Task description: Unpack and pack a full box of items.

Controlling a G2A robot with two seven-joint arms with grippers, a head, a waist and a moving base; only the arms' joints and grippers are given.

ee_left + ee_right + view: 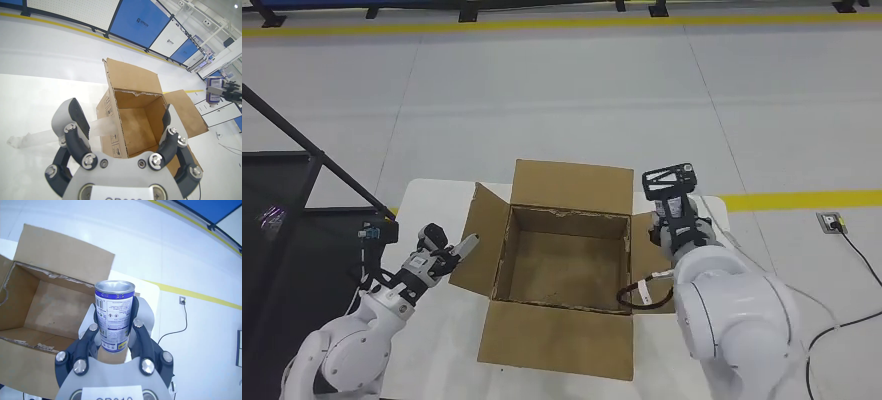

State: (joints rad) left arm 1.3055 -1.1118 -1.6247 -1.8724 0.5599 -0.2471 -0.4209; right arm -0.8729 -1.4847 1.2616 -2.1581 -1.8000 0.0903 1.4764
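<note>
Right gripper (115, 306) clenched on the blue aerosol can (113, 291) at 3 o'clock of the cardboard box (572, 187), left gripper (122, 108) released at 9 o'clock: you hold the can upside down, clear of the flap.

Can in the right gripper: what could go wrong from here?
1. The can is pinched across its round body by the right gripper, with much of it beyond the fingertips; it might slip or tilt.
2. The right flap of the box lies spread out near the can; lowering could catch its edge.
3. A loose tape strip hangs off the box beside the open left gripper and could snag it.
</note>
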